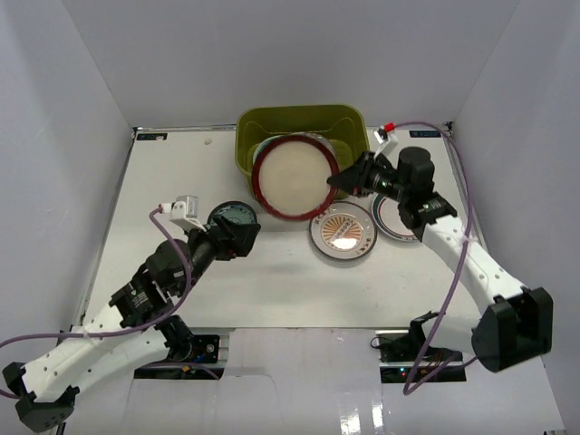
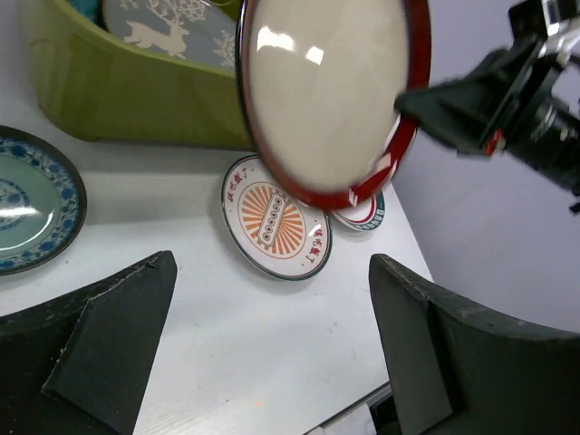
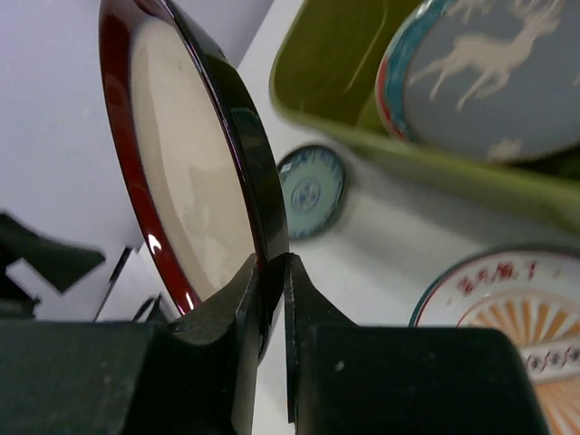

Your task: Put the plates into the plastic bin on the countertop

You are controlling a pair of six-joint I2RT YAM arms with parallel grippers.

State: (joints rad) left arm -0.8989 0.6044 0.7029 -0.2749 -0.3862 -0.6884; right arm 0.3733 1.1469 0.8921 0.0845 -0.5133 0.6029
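**Red-rimmed plate is held up by the bin**

The dark red-rimmed plate is held by the right end effector. Its rim is pinched between the two fingers, which are squeezed close together on it. The plate is lifted off the bench and is tilted, with its pale face turned toward the left arm. From the end effector, the plate sticks out to the left. In the top view, the near wall of the plastic bin is partly covered by the plate.

The grey plate with deer is seen inside the bin, leaned against its wall.

The left end effector is spread wide, and nothing is held in it. It is kept high over the bench, in the top view just beside the small teal-patterned plate, which is laid flat.

The orange sunburst plate is laid flat on the bench, in front of the bin and below the lifted plate. The white plate with the green rim is laid just to its right, partly hidden by the right arm.
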